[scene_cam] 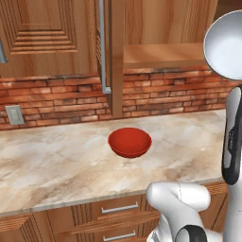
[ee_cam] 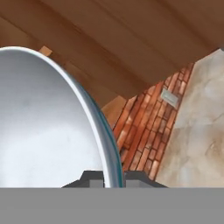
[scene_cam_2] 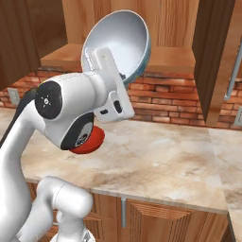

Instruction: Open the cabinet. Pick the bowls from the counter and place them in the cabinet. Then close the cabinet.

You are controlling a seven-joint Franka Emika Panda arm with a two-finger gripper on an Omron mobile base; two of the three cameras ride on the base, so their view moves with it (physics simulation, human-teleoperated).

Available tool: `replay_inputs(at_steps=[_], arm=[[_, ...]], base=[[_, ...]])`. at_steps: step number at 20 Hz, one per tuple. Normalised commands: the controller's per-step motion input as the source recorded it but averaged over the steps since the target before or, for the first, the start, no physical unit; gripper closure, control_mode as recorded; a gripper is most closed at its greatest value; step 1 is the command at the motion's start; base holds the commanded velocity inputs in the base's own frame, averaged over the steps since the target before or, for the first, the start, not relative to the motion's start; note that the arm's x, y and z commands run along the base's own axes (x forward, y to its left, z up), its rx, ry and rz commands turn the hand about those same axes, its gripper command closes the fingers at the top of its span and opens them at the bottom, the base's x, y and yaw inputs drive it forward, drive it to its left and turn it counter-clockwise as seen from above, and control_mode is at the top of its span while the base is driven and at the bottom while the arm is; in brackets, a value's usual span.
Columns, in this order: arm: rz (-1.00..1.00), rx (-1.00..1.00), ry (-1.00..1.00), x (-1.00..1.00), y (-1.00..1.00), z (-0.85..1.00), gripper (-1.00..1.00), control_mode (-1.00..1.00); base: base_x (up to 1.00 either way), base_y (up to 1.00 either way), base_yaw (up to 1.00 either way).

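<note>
Up at two o'clock in the left base view, the pale bowl (scene_cam: 227, 45) hangs tilted, cut off by the frame edge. Seen from the hand, the gripper (ee_cam: 113, 178) pinches its rim, fingertips mostly hidden. Behind it the cabinet (scene_cam_2: 165, 28) stands open. On the counter (scene_cam: 56, 160) the red bowl (scene_cam: 130, 142) sits; from the right, the arm half hides it.

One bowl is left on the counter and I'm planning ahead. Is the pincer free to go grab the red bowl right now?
Probably not yet: the pincer is shut on the silvery bowl's rim, held up by the open cabinet. The red bowl sits unobstructed.
</note>
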Motion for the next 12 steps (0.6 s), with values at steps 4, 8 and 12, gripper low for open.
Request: replay_inputs(at_steps=[4,8,12], arm=[[-0.05,0.02,0.13,0.31,0.22,0.30,1.00,-1.00],[-0.02,0.05,0.18,0.40,0.15,0.26,1.00,-1.00],[-0.01,0.11,0.26,0.30,0.03,0.05,1.00,-1.00]], base=[[0.00,0.00,0.00],[0.00,0.00,0.00],[0.00,0.00,0.00]])
